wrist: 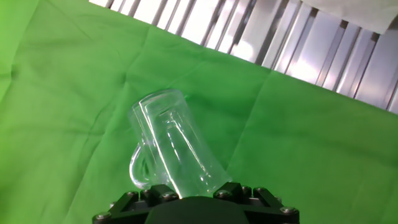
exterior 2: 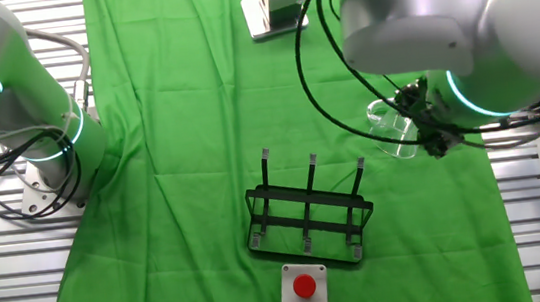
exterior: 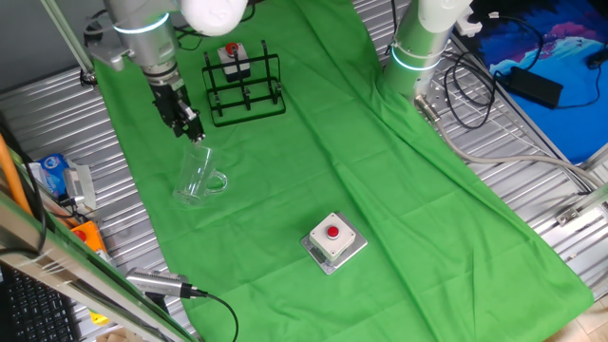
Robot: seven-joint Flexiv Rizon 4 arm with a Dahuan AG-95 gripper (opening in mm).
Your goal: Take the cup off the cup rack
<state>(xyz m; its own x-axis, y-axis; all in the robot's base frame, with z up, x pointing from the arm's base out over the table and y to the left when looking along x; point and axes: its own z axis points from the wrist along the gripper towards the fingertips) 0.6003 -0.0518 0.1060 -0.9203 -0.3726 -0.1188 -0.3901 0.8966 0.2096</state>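
Note:
The cup (exterior: 198, 176) is a clear glass mug with a side handle. It lies on the green cloth, left of and in front of the cup rack (exterior: 245, 87). My gripper (exterior: 193, 133) is open above one end of it. In the hand view the cup (wrist: 177, 146) reaches away from my gripper (wrist: 194, 186), handle to the left. The black wire cup rack (exterior 2: 309, 217) stands empty, and the cup (exterior 2: 391, 126) is well apart from it by my gripper (exterior 2: 429, 134).
One grey box with a red button (exterior: 333, 239) sits on the cloth near the front. Another grey box (exterior: 233, 59) stands just behind the rack. A second robot arm (exterior: 418, 47) stands at the far right edge. Metal slats (wrist: 298, 43) border the cloth.

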